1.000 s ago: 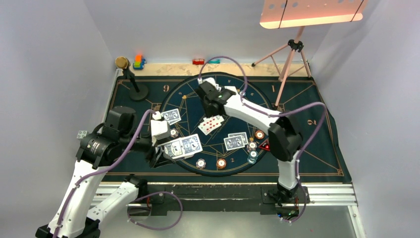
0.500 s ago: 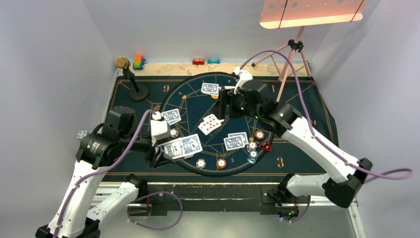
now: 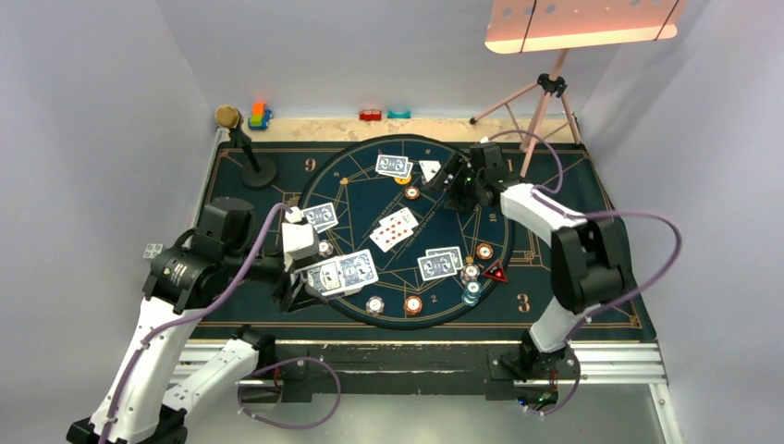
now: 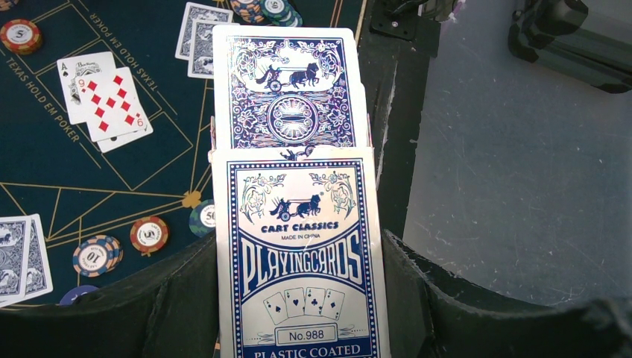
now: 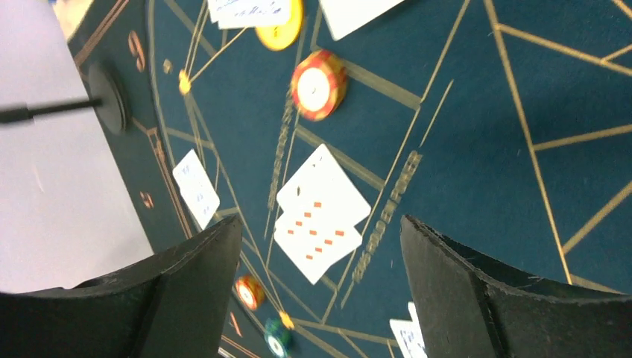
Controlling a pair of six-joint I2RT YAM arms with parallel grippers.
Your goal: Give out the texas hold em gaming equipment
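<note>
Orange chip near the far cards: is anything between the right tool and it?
Nothing visible. The right tool is open and empty, and only bare mat lies between it and the orange chip. The white card lies just off that line.

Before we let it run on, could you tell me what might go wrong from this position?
1. The left gripper holds the blue-and-white cardboard playing-card box with a blue-backed card sticking out of its top; a tilt might spill cards.
2. The open right gripper hovers beside the far white card, close to the orange-and-white striped chip; a careless descent could knock either out of place.
</note>
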